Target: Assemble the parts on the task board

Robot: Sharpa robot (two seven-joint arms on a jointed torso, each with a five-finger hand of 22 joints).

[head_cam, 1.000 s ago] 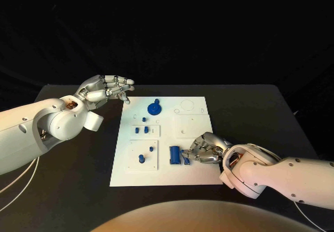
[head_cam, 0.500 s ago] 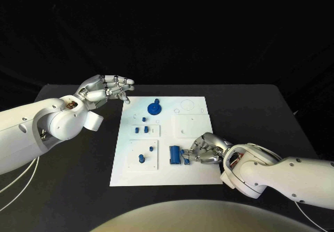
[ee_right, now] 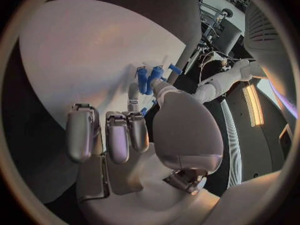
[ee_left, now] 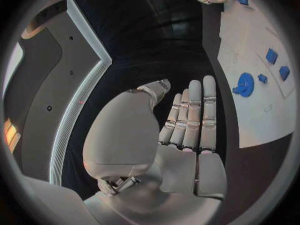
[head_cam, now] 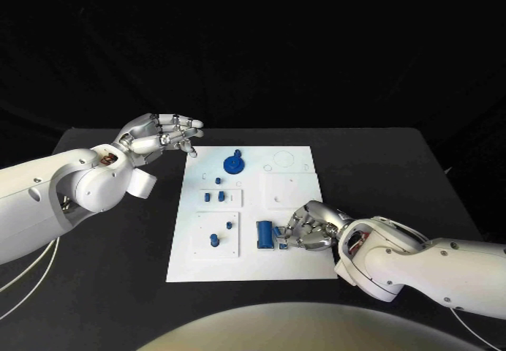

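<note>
- Small blue part [head_cam: 283, 232] is pinched by right hand [head_cam: 307, 227] on white board [head_cam: 295, 267]
- Left hand [head_cam: 160, 134] is held released, fingers apart, beside board's far corner

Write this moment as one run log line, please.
left hand: open, beside task board | right hand: touching small blue part

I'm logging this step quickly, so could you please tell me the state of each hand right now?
Left hand: open, holds nothing, beside the task board.
Right hand: fingers at a small blue part; a grip cannot be told.
</note>
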